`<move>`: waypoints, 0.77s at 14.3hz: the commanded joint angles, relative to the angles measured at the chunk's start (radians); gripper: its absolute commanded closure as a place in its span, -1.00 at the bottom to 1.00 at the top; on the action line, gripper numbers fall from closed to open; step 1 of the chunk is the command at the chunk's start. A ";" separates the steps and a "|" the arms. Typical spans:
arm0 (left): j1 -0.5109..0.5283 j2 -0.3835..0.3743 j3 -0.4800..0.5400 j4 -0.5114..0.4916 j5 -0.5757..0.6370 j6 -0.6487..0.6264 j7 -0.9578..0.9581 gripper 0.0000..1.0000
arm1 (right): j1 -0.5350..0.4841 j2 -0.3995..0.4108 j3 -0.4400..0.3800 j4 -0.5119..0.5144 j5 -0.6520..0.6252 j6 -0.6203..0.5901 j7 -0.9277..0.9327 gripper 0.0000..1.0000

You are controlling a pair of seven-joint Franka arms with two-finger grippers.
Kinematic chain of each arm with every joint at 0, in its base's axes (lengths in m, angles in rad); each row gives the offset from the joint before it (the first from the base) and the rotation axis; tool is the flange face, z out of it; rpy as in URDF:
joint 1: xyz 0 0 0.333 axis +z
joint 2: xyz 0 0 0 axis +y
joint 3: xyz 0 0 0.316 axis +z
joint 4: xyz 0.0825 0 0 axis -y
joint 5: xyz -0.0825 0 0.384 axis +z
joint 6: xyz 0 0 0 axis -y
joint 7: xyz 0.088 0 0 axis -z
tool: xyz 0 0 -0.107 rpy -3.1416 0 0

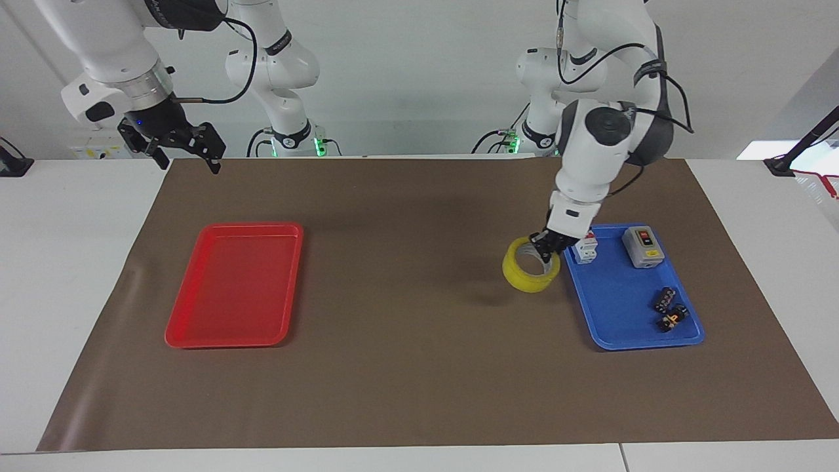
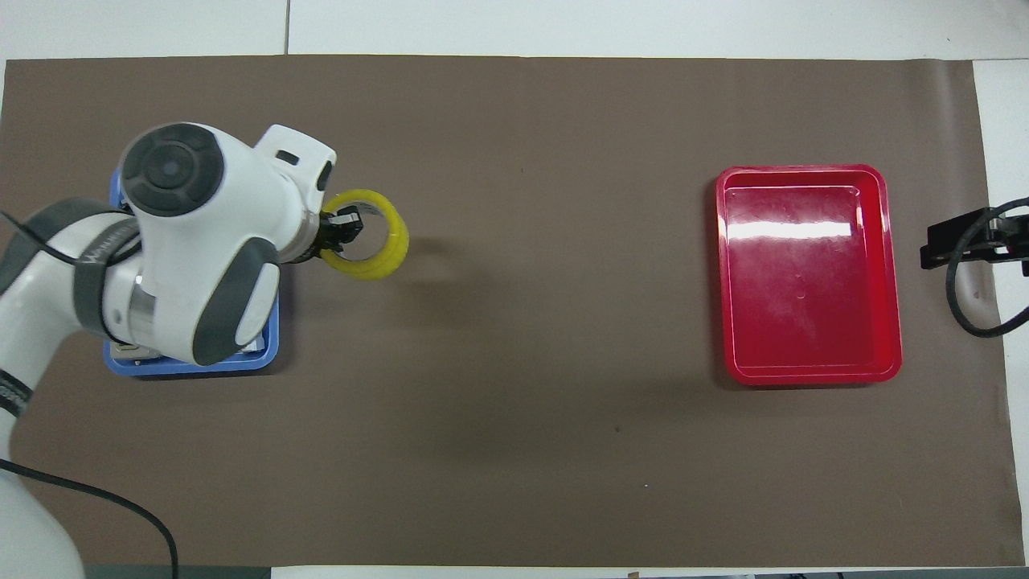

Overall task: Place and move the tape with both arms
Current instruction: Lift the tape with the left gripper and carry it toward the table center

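- Covering most of the table (image 1: pixel 78 288) was a brown mat (image 1: pixel 419 367), with a red tray (image 1: pixel 236 285) toward the right arm's end and a blue tray (image 1: pixel 613 328) toward the left arm's end; the bare mat between them looked like the natural place to set the tape down for a handover.
- Reaching out from its base, the left arm (image 1: pixel 593 141) held its hand (image 1: pixel 545 248) over the mat just beside the blue tray's rim, on the side toward the red tray.
- The right hand (image 1: pixel 177 141) waited in the air over the mat's end just past the red tray, fingers spread, well apart from everything.
- The tape (image 1: pixel 531 272) hung tilted from the left hand, which pinched the roll's wall with one finger inside the core; a shadow on the mat suggested it was off the surface.
- A breaker (image 1: pixel 585 249), a switch box (image 1: pixel 642 247) and two small black parts (image 1: pixel 668 309) lay in the blue tray.
- To do this well, I judged the left arm should carry the roll toward the middle of the mat, lower it until it lay flat, and only then let go, so it would not roll off.
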 commanded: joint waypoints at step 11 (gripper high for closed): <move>-0.282 0.151 0.017 -0.040 0.039 0.153 -0.231 1.00 | -0.004 0.002 -0.001 0.002 0.001 -0.007 -0.049 -1.00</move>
